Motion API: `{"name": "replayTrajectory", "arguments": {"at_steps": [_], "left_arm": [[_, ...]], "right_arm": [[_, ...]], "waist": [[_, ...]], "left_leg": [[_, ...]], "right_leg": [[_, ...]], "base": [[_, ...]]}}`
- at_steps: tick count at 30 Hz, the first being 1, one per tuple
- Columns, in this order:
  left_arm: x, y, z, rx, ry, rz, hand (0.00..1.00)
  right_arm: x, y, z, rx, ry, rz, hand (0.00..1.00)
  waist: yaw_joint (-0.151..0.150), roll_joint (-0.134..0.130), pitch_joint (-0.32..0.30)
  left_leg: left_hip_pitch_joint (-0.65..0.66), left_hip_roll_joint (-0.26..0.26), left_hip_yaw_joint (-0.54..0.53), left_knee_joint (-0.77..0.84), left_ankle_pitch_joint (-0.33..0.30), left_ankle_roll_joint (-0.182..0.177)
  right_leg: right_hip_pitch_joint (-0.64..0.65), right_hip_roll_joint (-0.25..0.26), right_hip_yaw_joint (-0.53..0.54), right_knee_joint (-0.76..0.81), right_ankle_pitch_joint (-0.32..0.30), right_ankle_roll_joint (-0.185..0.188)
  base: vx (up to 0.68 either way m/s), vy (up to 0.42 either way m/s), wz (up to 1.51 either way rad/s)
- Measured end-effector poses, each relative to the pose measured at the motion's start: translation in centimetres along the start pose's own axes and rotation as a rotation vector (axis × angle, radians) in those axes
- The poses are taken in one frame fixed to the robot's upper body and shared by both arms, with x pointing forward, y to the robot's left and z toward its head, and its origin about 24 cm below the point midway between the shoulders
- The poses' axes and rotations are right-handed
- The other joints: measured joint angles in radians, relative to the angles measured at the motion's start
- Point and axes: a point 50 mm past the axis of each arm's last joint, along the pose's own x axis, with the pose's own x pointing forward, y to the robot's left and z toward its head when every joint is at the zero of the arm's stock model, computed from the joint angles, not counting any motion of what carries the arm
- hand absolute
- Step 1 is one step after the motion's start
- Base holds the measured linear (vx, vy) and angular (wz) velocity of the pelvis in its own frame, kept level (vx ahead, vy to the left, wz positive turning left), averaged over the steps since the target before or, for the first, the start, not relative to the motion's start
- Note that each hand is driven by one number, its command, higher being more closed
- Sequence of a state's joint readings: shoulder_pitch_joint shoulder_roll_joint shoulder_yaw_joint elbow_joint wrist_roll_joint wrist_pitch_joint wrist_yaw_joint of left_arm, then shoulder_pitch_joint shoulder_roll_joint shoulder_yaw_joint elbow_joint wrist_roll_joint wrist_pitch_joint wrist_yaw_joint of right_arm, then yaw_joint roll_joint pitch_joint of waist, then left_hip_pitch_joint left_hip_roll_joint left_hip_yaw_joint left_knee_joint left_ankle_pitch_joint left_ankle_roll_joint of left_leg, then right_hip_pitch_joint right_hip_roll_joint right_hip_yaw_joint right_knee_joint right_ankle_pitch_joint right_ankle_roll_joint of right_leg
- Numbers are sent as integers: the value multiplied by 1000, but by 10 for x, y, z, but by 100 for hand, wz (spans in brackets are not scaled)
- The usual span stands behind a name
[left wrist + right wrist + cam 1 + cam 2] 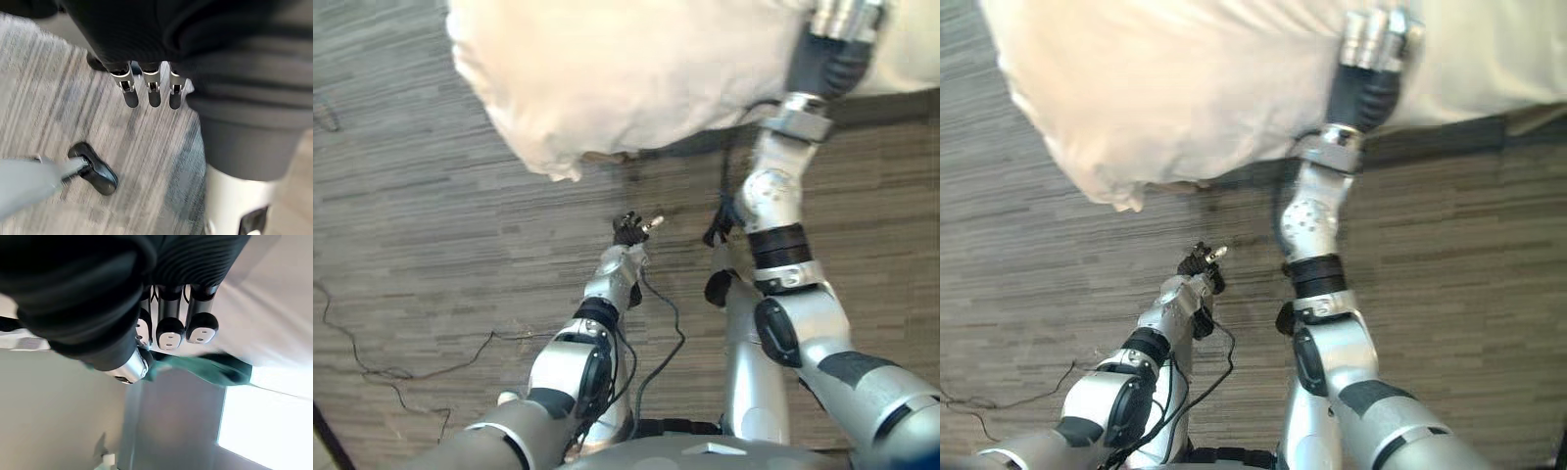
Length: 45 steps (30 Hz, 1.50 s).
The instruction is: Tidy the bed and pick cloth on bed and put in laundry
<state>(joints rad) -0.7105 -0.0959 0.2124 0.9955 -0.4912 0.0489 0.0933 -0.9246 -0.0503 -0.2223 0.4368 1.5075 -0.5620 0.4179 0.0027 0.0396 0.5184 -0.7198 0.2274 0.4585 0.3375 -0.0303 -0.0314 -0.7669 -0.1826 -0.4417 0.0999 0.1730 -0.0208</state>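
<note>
Right hand (pixel 1376 34) up over the bed (pixel 607 78), teal cloth (pixel 215 369) pinched between thumb and curled fingers!
Cream bedding overhangs grey striped carpet (pixel 431 215); left hand (pixel 629 231) hangs loose-fingered, low above it.

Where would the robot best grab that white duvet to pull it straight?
By the drooping corner of the white duvet, coming from below: it hangs free over the floor, so fingers could likely wrap both faces.

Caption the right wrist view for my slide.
Right hand pinches a dark green cloth over the white bedding.
</note>
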Motion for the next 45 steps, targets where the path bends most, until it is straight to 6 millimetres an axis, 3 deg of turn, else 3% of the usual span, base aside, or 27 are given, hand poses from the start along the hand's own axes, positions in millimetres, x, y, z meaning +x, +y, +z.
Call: {"name": "replayTrajectory", "arguments": {"at_steps": [2,4,5,6,10,13,15,17,19,21,23,27,29,31,32,34,35,36,37,38,39,40,41,42,43,44,45], "left_arm": [[1,2,4,-24,3,10,0],[2,8,8,-32,7,43,0],[2,10,9,-43,7,57,0],[2,12,9,-44,10,76,0],[1,14,1,-39,30,95,0],[-3,22,-9,10,42,111,0],[-11,39,-25,-3,65,154,0],[-19,61,-38,-42,74,202,0],[-30,83,-56,-16,101,235,0],[-54,115,-91,42,187,281,0],[-67,129,-109,87,251,289,0],[-103,163,-144,257,433,291,0],[-123,176,-165,280,532,322,0],[-141,184,-178,290,587,348,0],[-142,186,-178,298,589,352,0],[-146,194,-176,338,589,376,0],[-148,202,-171,382,579,396,0],[-143,194,-172,403,563,368,0],[-142,189,-173,406,554,350,0],[-144,189,-175,408,555,361,0],[-150,192,-181,416,575,372,0],[-152,192,-182,414,580,376,0],[-150,195,-176,426,555,387,0],[-149,192,-178,418,561,386,0],[-153,191,-182,438,572,375,0],[-151,193,-177,458,549,369,0],[-149,193,-173,462,521,364,0]], "right_arm": [[-14,-47,32,-57,-73,-260,100],[-59,-93,65,-126,-102,-522,100],[-68,-99,71,-143,-101,-564,100],[-86,-110,76,-159,-92,-653,0],[-120,-124,92,-328,83,-722,0],[-152,-127,96,-675,409,-709,0],[-202,-130,99,-951,708,-733,0],[-243,-129,107,-1091,891,-767,0],[-283,-130,125,-1204,1077,-831,0],[-328,-123,160,-1324,1247,-944,0],[-343,-116,181,-1398,1299,-994,0],[-386,-91,220,-1504,1410,-1150,0],[-398,-82,231,-1496,1445,-1200,0],[-397,-78,244,-1497,1466,-1199,0],[-398,-78,245,-1490,1470,-1200,0],[-406,-73,245,-1453,1501,-1195,0],[-409,-73,239,-1408,1502,-1186,0],[-410,-72,244,-1399,1496,-1211,0],[-405,-73,251,-1416,1485,-1211,0],[-407,-70,258,-1407,1456,-1255,0],[-413,-66,259,-1393,1455,-1285,0],[-416,-64,260,-1384,1458,-1293,0],[-421,-62,257,-1354,1472,-1296,0],[-414,-65,260,-1368,1475,-1272,0],[-407,-70,258,-1374,1480,-1236,0],[-406,-73,250,-1359,1480,-1218,0],[-407,-75,242,-1339,1500,-1189,0]], "waist": [[-1,0,0],[-6,0,1],[-13,0,1],[-18,0,1],[-26,0,1],[-25,-2,-15],[-20,-2,-69],[-19,-5,-93],[-19,-4,-120],[-22,1,-201],[-39,10,-218],[-64,-37,-291],[-75,-30,-317],[-71,24,-350],[-73,25,-351],[-70,2,-355],[-74,-44,-348],[-73,-12,-350],[-74,25,-337],[-85,17,-326],[-110,31,-342],[-110,16,-345],[-90,-3,-353],[-76,31,-350],[-69,40,-357],[-61,24,-361],[-61,-15,-362]], "left_leg": [[-6,27,17,42,-32,-5],[-13,65,29,102,-75,-16],[-11,73,30,115,-86,-20],[3,92,40,143,-111,-25],[152,110,75,166,-164,-34],[340,102,142,141,-201,-39],[440,83,192,113,-218,-51],[511,59,172,97,-220,-56],[570,31,78,97,-221,-56],[655,-6,4,28,-256,-56],[751,-24,-3,-49,-275,-72],[909,-73,61,-163,-275,-78],[954,-78,130,-191,-272,-73],[972,-38,235,-198,-261,-73],[986,-42,251,-196,-256,-75],[1000,-58,271,-119,-247,-73],[956,-103,185,-96,-281,-27],[956,-126,145,-261,-201,4],[947,-95,158,-296,-135,-24],[984,-108,211,-292,-147,-40],[1000,-100,245,-285,-148,-41],[1004,-102,267,-274,-152,-48],[1015,-118,310,-248,-161,-64],[1004,-78,331,-234,-167,-70],[979,-55,323,-222,-176,-62],[971,-63,327,-216,-171,-57],[938,-74,322,-183,-167,-49]], "right_leg": [[0,19,15,-10,5,5],[1,47,32,-16,15,-4],[4,53,37,-16,21,-13],[16,66,50,-15,22,-14],[137,87,97,-18,22,-15],[282,97,157,-48,20,-10],[358,111,196,-99,27,5],[418,120,243,-132,32,12],[480,129,301,-158,42,23],[532,138,357,-195,51,39],[575,150,383,-195,49,50],[646,144,443,-203,52,73],[659,141,407,-198,15,49],[564,120,145,58,-113,-31],[551,107,101,143,-135,-40],[532,88,32,255,-145,-112],[546,58,77,207,-113,-118],[565,82,87,154,-101,-100],[561,88,54,211,-150,-101],[550,8,-25,445,-309,-86],[591,-49,-93,529,-390,-71],[621,-79,-113,521,-397,-58],[655,-58,-115,409,-433,-5],[689,21,-94,287,-393,-7],[746,115,-39,85,-282,-9],[793,144,-17,-50,-207,-2],[828,164,18,-160,-159,-10]], "base": [[49,-12,-53],[90,-18,-50],[124,-16,-53],[122,3,-54],[107,31,-46],[111,103,-54],[98,56,-58],[105,53,-70],[111,77,-84],[98,104,-92],[75,140,-53],[-17,142,-48],[-10,99,-77],[94,97,-110],[189,100,-125],[68,-8,-140],[-145,-107,-152],[-192,-98,-137],[-134,-15,-120],[-19,-60,-84],[22,-61,-73],[105,-132,-79],[52,-127,-114],[24,-225,-153],[-51,-194,-136],[-130,-198,-121],[-127,-123,-85]]}}
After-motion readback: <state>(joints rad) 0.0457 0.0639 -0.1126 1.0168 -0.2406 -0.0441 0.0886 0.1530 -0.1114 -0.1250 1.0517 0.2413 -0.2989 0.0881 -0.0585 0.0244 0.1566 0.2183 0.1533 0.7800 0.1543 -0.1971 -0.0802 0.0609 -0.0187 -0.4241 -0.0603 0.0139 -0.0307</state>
